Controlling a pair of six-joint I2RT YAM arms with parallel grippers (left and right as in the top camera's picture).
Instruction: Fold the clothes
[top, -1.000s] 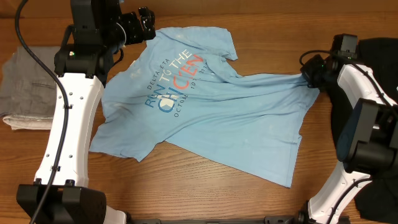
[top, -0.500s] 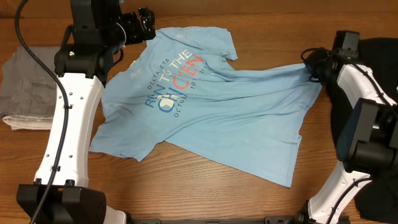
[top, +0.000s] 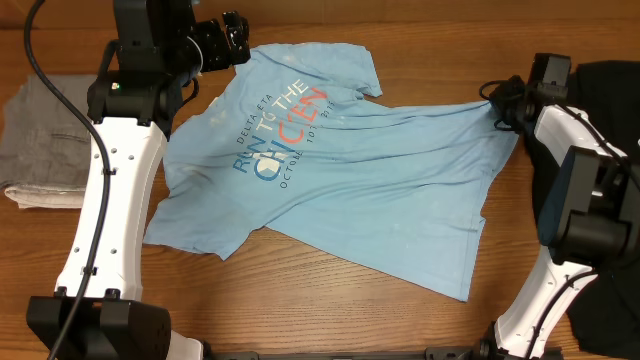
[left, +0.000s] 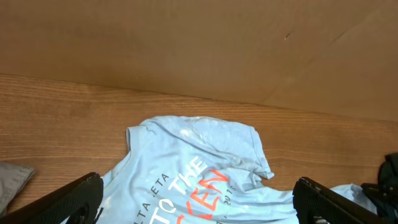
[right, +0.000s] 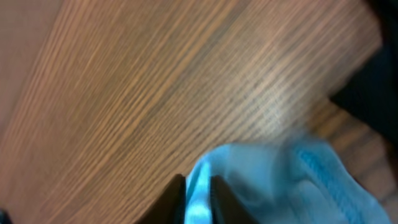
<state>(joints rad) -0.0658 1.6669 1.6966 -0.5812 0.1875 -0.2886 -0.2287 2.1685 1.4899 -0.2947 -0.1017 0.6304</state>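
Note:
The light blue T-shirt (top: 330, 170) with dark blue, white and orange-red lettering lies spread on the wooden table. My right gripper (top: 500, 105) is just opening at the shirt's right edge, letting it go; the wrist view shows blue cloth (right: 261, 180) between the two dark fingers (right: 198, 199). My left gripper (top: 237, 40) hangs open above the shirt's upper left part, near the back of the table. Its two dark fingers (left: 199, 202) are wide apart behind the lettering (left: 193, 186), touching nothing.
A folded grey garment (top: 45, 140) lies at the left edge of the table. A dark garment (top: 610, 90) lies at the right edge, behind my right arm. A brown wall (left: 199, 43) bounds the back of the table.
My right gripper has pulled the shirt's right edge a little up and back, stretching the cloth flatter. The left arm has not moved.

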